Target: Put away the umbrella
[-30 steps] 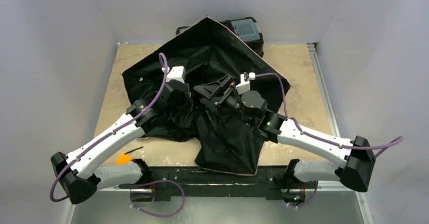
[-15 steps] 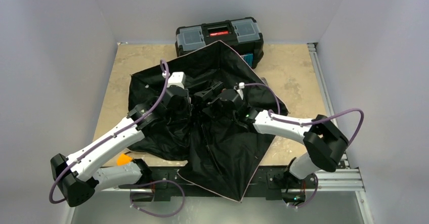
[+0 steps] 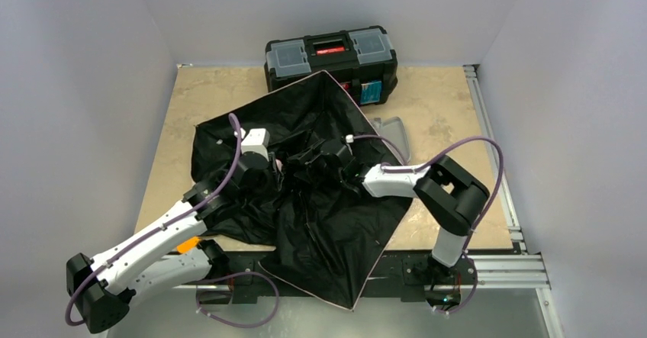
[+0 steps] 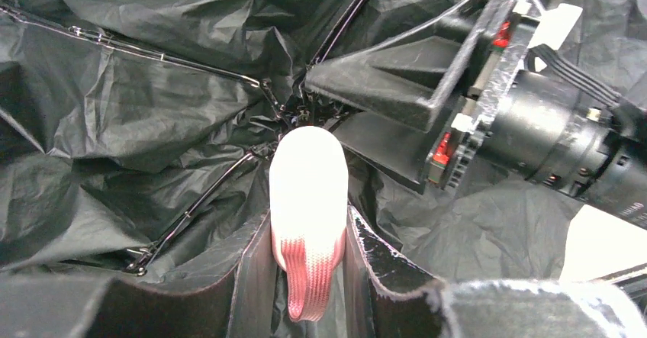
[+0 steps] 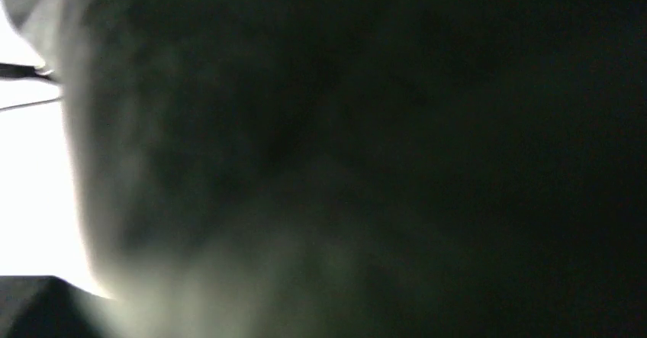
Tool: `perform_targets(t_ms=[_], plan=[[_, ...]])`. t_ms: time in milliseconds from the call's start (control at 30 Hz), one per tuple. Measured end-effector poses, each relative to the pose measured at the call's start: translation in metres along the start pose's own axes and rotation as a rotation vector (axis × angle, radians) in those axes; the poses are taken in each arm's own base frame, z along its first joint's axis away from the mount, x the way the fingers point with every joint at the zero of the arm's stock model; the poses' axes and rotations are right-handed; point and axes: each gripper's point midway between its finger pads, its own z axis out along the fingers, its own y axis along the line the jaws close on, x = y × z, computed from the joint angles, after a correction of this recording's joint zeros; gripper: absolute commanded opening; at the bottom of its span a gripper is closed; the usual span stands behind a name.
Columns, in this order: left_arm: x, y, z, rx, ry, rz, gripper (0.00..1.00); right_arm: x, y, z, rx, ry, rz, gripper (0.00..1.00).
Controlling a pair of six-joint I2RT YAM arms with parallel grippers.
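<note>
The umbrella (image 3: 320, 223) lies open and upside down across the middle of the table (image 3: 450, 101), its black lining up and a pale pink edge showing; its near corner hangs over the table's front edge above the arm bases. The left gripper (image 4: 307, 235) is clamped on the pale handle (image 4: 307, 178), with the pink strap (image 4: 309, 288) trailing between its fingers. The right gripper (image 4: 320, 107) sits at the hub where the black ribs (image 4: 191, 216) meet; whether its jaws grip anything there I cannot tell, and its own camera shows only dark blur. The step looks like collapsing the canopy; I judge it goes best with the handle held steady while the right gripper takes the sliding collar rather than loose fabric or a thin rib, then draws it along the shaft. A black toolbox (image 3: 332, 52) stands at the far edge and a grey case (image 3: 393, 133) lies beside the canopy; pale walls close in on three sides.
</note>
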Motion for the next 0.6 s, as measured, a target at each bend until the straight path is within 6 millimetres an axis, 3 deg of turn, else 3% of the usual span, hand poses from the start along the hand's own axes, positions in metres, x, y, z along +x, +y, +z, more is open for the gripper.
perform_targets(t_ms=[33,100,200,433,533,600], plan=[[0.001,0.001,0.000,0.001,-0.001,-0.001,0.00,0.003,-0.003,0.005,0.004,0.014,-0.004,0.45],[0.003,0.003,-0.001,0.004,-0.005,-0.001,0.00,0.006,-0.007,0.012,0.007,0.031,-0.013,0.22],[0.008,0.007,-0.001,0.003,-0.001,0.005,0.00,0.013,-0.004,0.017,-0.012,0.072,-0.013,0.05],[0.023,0.013,-0.002,0.008,0.033,0.023,0.02,0.016,0.014,0.016,-0.052,0.094,-0.045,0.00],[0.019,0.009,-0.007,0.030,0.034,0.028,0.35,0.015,0.023,0.007,-0.057,0.082,-0.083,0.00],[0.012,0.004,-0.012,0.049,0.029,0.032,0.41,0.012,0.037,-0.002,-0.077,0.060,-0.116,0.00]])
